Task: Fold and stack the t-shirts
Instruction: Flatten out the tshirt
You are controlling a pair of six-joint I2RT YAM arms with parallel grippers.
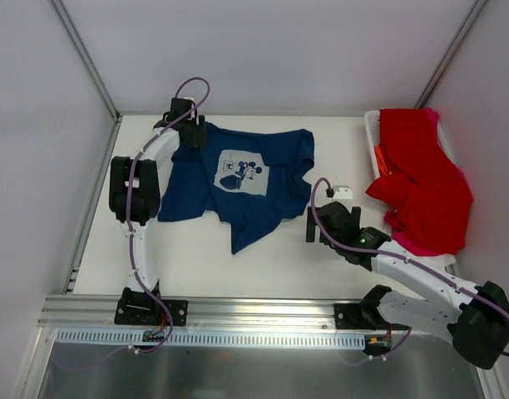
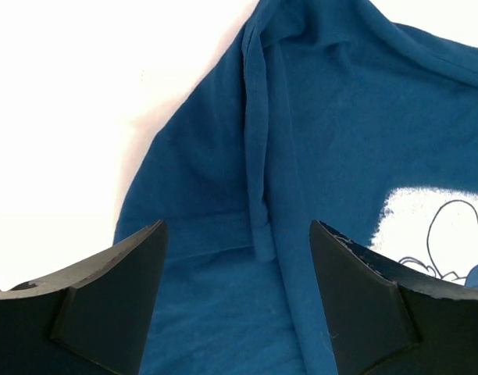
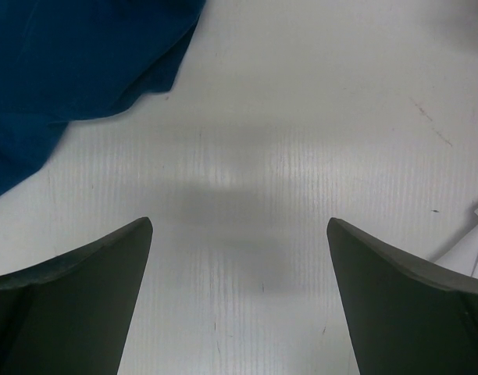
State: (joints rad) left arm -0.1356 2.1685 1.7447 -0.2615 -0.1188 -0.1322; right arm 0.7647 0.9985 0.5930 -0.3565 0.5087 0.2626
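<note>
A navy blue t-shirt (image 1: 238, 179) with a white square cartoon print lies spread and rumpled on the table (image 1: 221, 253), print up. My left gripper (image 1: 190, 133) hovers over its far left corner, open, with blue cloth and a folded hem (image 2: 256, 156) between the fingers. My right gripper (image 1: 314, 223) is open and empty over bare table, right of the shirt's lower edge (image 3: 75, 62). A red t-shirt (image 1: 419, 179) is heaped over the white basket (image 1: 372, 133) at the right, with pink cloth (image 1: 421, 246) under it.
A small white tag or paper (image 1: 342, 192) lies on the table near the right gripper; its corner shows in the right wrist view (image 3: 473, 250). White walls with metal posts enclose the table at the back and sides.
</note>
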